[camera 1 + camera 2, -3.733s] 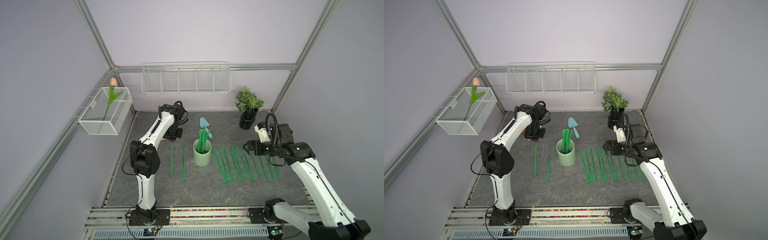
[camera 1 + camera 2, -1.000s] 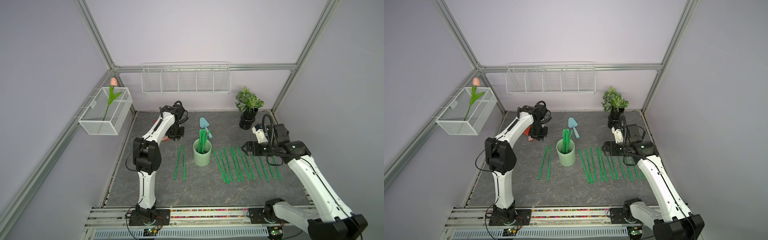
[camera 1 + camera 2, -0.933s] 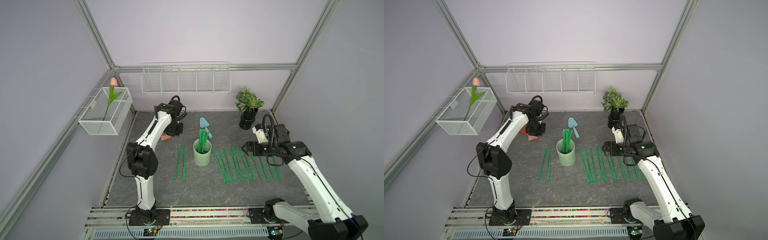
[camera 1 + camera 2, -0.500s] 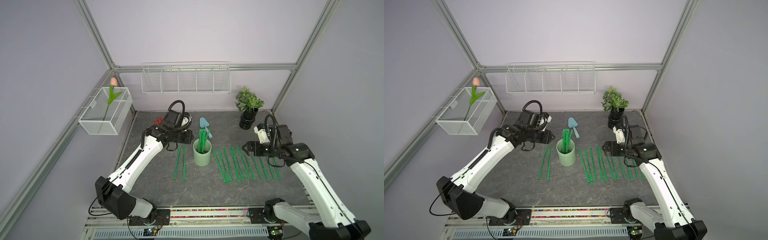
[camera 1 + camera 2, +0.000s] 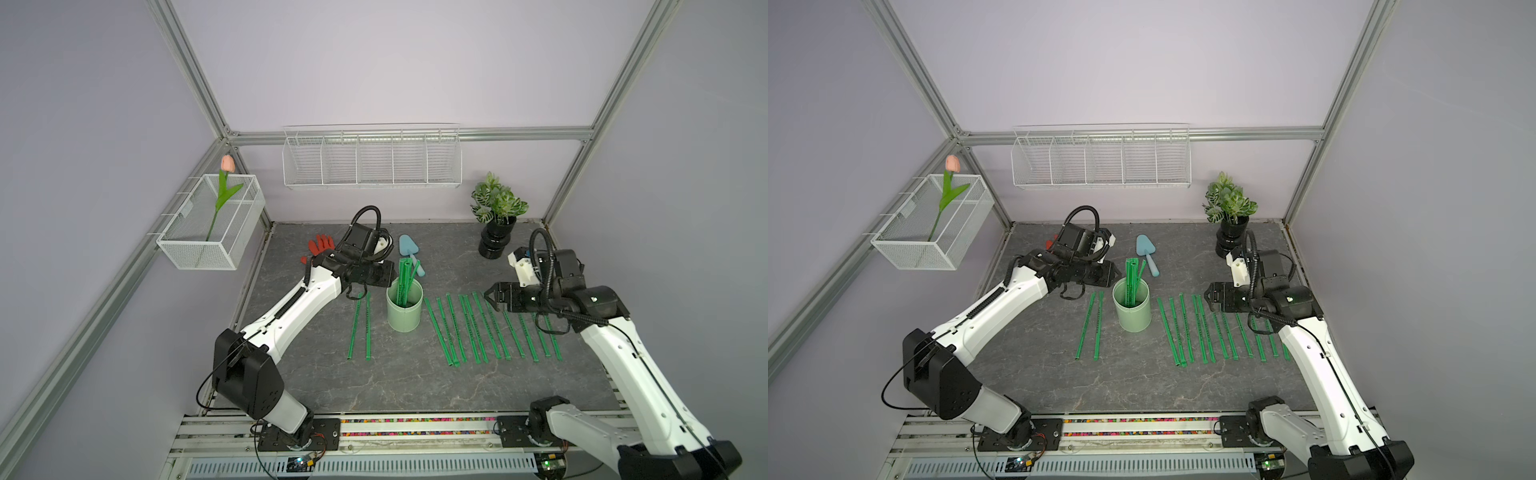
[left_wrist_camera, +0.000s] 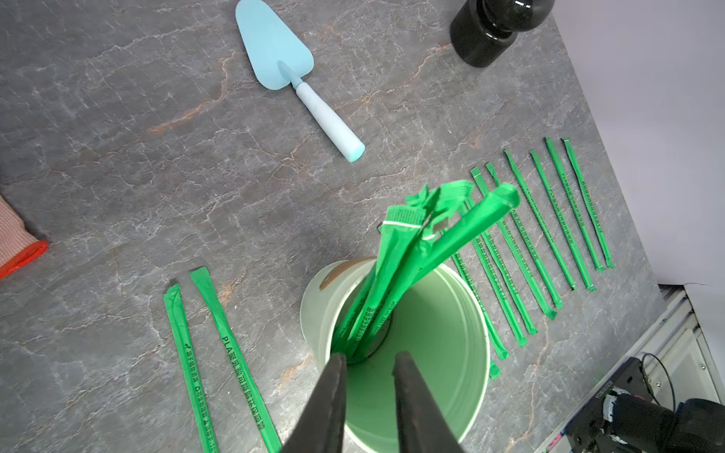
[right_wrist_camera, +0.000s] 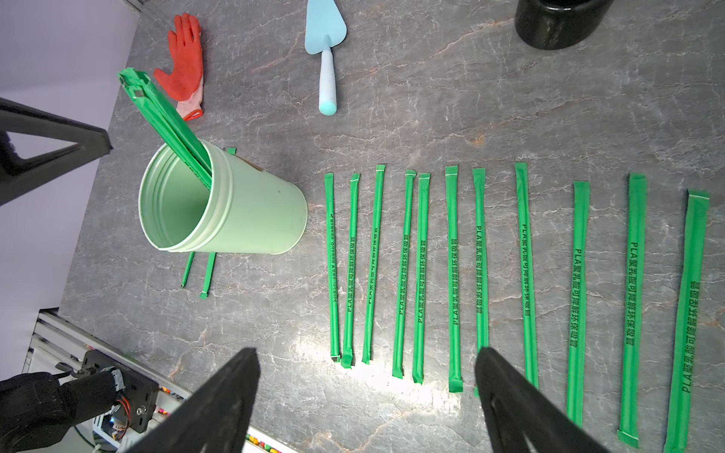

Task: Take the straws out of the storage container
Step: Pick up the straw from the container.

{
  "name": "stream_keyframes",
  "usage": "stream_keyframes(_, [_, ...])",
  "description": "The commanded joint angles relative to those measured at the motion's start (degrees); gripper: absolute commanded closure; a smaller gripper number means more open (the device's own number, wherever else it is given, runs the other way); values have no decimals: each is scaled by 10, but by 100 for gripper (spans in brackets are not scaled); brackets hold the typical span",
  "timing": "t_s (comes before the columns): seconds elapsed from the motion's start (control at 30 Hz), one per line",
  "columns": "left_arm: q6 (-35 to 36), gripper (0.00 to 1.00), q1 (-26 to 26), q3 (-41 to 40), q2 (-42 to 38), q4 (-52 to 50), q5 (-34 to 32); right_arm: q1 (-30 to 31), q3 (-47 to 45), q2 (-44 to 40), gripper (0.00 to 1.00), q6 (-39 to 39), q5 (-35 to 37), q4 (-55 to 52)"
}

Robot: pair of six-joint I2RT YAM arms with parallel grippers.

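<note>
I saw most thin bright green straws (image 7: 453,274) on the grey stone counter (image 5: 395,386), a few left in the pale mint-green round cup (image 5: 404,311). L hand (image 6: 369,355) by rim, barely open, empty; R hand (image 7: 365,351) wide open, empty.

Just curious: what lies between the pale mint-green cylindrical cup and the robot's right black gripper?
Several bright green straws lie flat there, in both top views.

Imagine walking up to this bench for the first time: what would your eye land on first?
A row of bright green straws lies on the grey table, to the robot's right of a pale green cup. A few more stand leaning in that cup. Farther back lie a red glove and a blue trowel.
</note>
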Motion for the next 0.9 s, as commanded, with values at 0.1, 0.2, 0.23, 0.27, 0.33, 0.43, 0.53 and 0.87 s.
stream_keyframes(0.1, [-2,74,-5,21,20,10,-1,4,-8,2,11,5,-8,8])
stream_keyframes(0.2, [-2,74,-9,27,30,10,0,4,-12,4,11,5,-8,11])
stream_keyframes(0.23, [-1,74,-10,29,33,9,0,4,-13,4,11,5,-9,11])
stream_keyframes(0.27, [-1,74,-12,31,35,9,0,3,-14,5,11,4,-8,11])
stream_keyframes(0.33, [-1,74,-14,36,42,8,-2,4,-16,5,11,4,-9,12])
stream_keyframes(0.43, [0,74,-16,45,54,4,-2,3,-17,7,11,2,-8,11])
stream_keyframes(0.53, [2,74,-17,64,70,-15,-3,4,-17,7,11,2,-7,10])
stream_keyframes(0.87, [6,75,-22,83,95,-36,-13,4,-20,8,11,-1,-4,10])
